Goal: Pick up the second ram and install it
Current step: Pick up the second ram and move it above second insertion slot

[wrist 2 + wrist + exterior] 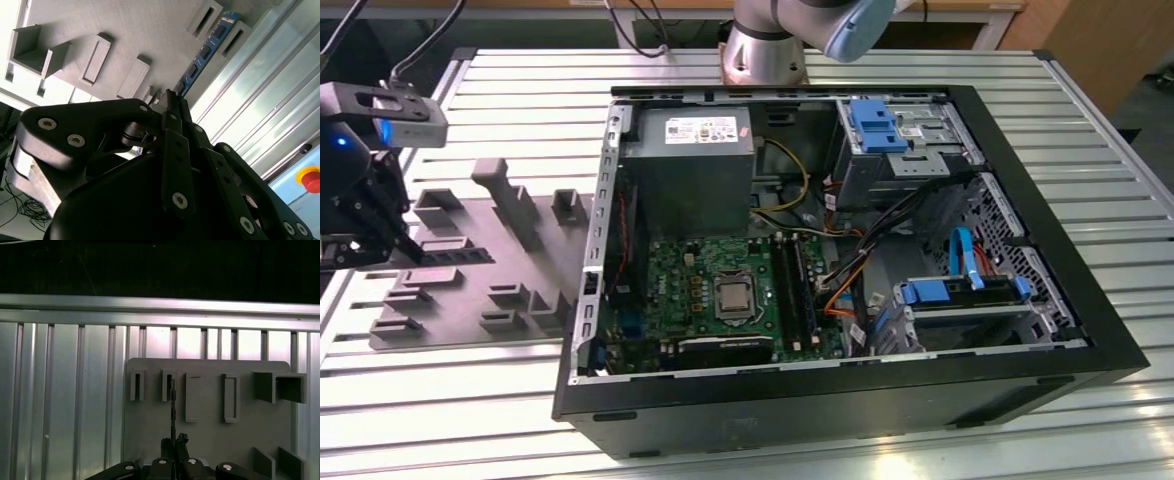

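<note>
Jaws of the black gripper (172, 97) are clamped on the long dark-blue ram strip (202, 52), which is held projecting straight ahead of them.

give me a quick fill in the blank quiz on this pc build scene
1. The gripper is ____ on the second ram.
2. In the exterior view the gripper hangs over the grey holder tray, at the exterior view's ____ of the computer case.
3. In the second wrist view the second ram's board looks ____ in colour.
4. The motherboard lies ____ the computer case.

Missing words: shut; left; blue; inside
</note>
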You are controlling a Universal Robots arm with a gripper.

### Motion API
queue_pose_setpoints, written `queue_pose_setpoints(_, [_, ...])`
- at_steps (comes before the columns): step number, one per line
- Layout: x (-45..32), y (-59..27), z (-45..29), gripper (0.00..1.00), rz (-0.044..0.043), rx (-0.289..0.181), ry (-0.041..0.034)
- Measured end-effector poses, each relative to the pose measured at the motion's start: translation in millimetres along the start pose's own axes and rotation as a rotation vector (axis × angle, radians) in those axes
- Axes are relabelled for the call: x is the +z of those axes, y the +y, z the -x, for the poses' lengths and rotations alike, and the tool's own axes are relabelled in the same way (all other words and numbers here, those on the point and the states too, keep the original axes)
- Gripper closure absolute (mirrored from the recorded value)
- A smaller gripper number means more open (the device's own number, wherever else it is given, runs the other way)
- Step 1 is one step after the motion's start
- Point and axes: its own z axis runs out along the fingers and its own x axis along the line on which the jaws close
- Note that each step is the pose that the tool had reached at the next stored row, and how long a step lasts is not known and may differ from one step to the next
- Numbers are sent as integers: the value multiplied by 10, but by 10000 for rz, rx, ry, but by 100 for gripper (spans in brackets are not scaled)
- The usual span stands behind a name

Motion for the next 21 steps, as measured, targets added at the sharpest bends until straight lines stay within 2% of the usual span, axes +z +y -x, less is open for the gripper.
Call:
queue_pose_setpoints(1, [-5,0,0,86,0,0,0])
queue_pose_setpoints(2, [-133,2,3,86,0,1,35])
queue_pose_setpoints(21, [-230,3,5,86,0,1,61])
